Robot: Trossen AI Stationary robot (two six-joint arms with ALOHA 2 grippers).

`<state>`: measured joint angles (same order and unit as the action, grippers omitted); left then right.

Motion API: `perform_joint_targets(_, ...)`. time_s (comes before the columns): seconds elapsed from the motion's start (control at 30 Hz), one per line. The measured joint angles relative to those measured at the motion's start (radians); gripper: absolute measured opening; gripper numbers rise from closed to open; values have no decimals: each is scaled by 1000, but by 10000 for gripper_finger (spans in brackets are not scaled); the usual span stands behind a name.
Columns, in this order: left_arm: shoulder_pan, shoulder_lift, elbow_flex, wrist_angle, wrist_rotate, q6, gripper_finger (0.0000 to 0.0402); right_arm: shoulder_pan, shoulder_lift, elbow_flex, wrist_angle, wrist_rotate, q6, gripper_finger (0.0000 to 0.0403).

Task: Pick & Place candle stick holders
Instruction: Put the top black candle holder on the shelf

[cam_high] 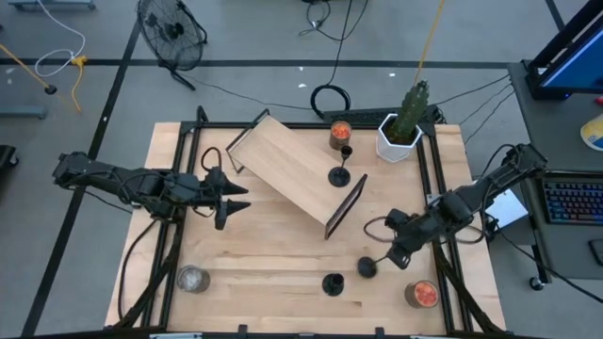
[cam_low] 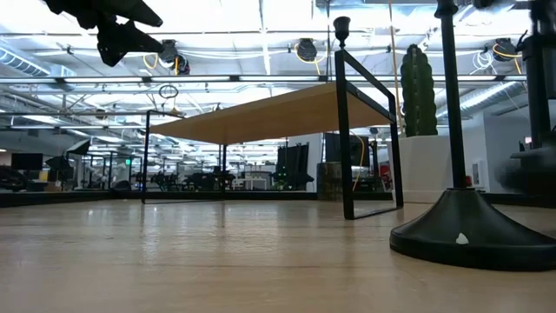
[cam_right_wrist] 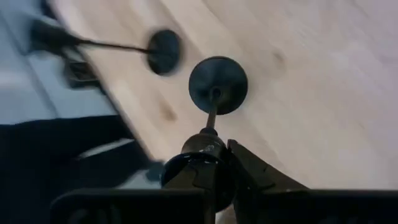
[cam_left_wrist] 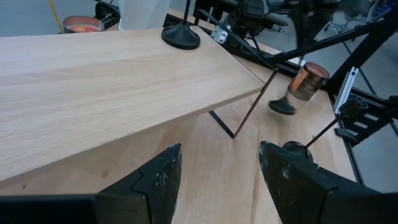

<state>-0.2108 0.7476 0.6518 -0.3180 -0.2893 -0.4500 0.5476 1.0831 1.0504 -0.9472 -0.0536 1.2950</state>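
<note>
Looking straight down in the high view, the right gripper (cam_high: 394, 252) sits at the near right of the table (cam_high: 264, 282), closed on 1 candle stick holder (cam_high: 367, 267) whose round base shows just beside its tip toward the table's middle; a 2nd holder (cam_high: 333, 283) stands free close by, toward the near edge; a 3rd holder (cam_high: 340, 175) stands on the raised wooden shelf (cam_high: 292, 174), which lies diagonally across the table's middle; the left gripper (cam_high: 234, 200) waits well apart on the shelf's far side, so the right arm is plainly the nearer to both lower holders and to the shelf's near end.

From the low view, 1 holder's base and upright stem (cam_low: 469, 230) fill the right foreground, and the shelf's top sits well above table level, so I judge any placing there calls for a lift first.

Through the left wrist view, the left fingers (cam_left_wrist: 158, 180) stand spread with nothing between them, facing the shelf's edge.

Through the right wrist view, the right gripper (cam_right_wrist: 211, 163) pinches the held holder's cup end; its stem runs straight out from the fingers to the base (cam_right_wrist: 218, 85), the long axis in line with the gripper and the base off the wood, as far as I can judge; the other holder (cam_right_wrist: 163, 51) lies beyond it.
</note>
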Motion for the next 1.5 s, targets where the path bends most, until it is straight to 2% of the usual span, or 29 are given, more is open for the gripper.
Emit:
perform_joint_targets(0.2,0,0,0,0,0,4,221,-30,-2,135,-26,-50,-36,13)
perform_joint_targets(0.37,0,0,0,0,0,5,221,-46,-4,253,-106,-48,-60,13)
perform_joint_targets(0.67,0,0,0,0,0,12,221,-59,-3,436,-119,153,-180,13)
perform_joint_targets(0.8,0,0,0,0,0,18,221,-87,16,494,-119,164,-234,13)
perform_joint_targets(1.03,0,0,0,0,1,32,221,-174,98,628,-138,132,-363,12)
perform_joint_targets(1.3,0,0,0,8,27,44,221,-294,232,855,-285,115,-507,12)
perform_joint_targets(1.5,0,0,0,76,27,112,221,-392,353,988,-397,78,-628,12)
